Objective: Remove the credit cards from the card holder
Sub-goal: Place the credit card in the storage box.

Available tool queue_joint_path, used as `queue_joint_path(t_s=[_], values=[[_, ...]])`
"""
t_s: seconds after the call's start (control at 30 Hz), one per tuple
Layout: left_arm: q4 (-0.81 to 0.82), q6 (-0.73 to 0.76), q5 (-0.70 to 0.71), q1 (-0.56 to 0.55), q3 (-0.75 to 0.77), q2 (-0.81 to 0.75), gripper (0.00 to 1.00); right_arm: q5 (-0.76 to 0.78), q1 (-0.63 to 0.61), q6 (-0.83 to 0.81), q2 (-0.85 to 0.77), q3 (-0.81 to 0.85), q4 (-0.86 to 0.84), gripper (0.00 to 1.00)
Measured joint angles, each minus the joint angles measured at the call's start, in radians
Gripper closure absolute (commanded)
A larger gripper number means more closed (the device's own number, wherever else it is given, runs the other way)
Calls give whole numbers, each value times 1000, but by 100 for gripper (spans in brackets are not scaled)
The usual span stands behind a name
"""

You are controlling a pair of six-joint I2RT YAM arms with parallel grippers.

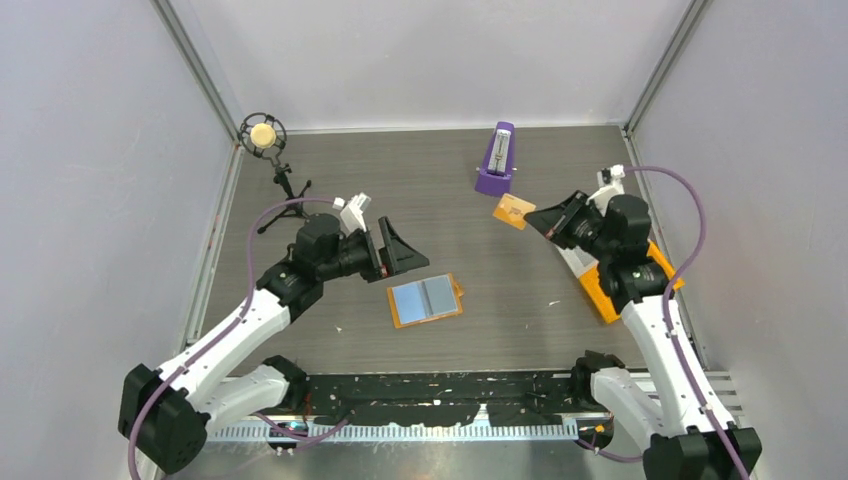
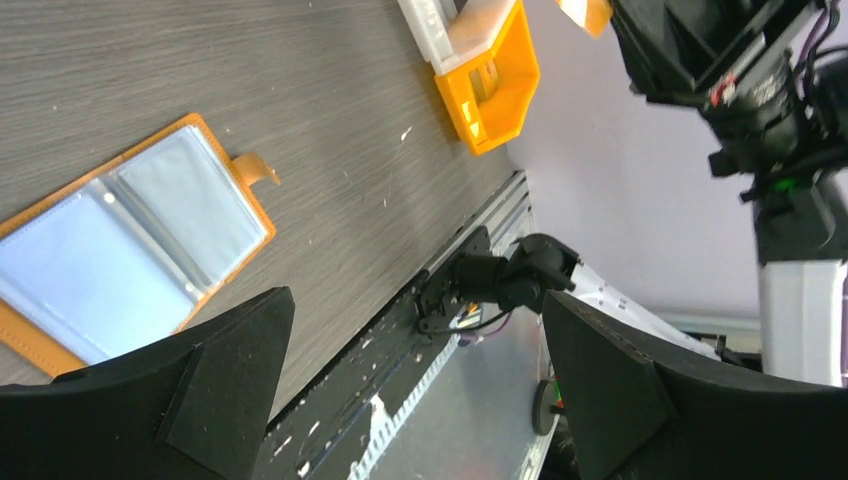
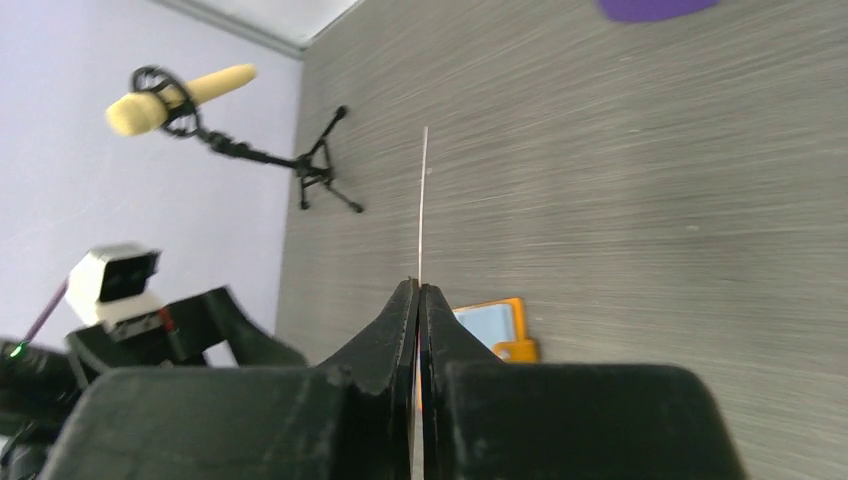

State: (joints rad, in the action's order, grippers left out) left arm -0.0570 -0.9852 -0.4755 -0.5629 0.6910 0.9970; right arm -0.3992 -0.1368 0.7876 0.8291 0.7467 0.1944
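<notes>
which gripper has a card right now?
The right gripper: it is shut on a thin orange card. The left gripper stands wide open with nothing between its fingers.

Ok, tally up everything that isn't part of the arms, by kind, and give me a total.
card holder: 1, lying open
card: 1, pinched in the right gripper; any in the holder's pockets not counted
metronome: 1
microphone: 1, on a stand
bins: 2, one orange bin, one white bin
Total: 6
</notes>
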Motion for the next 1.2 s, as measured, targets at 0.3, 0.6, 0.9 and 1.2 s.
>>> queue_joint_path(t_s=[0.3, 0.6, 0.9, 1.2], values=[[-330, 222, -57, 0, 103, -83, 0, -36, 367, -240, 61, 178, 321, 95], [-600, 414, -20, -46, 130, -163, 0, -18, 557, -398, 72, 218, 531, 95], [-732, 495, 126, -66, 121, -316, 0, 20, 667, -530, 57, 216, 641, 95], [-762, 500, 225, -66, 114, -340, 0, -42, 842, -651, 66, 217, 678, 95]])
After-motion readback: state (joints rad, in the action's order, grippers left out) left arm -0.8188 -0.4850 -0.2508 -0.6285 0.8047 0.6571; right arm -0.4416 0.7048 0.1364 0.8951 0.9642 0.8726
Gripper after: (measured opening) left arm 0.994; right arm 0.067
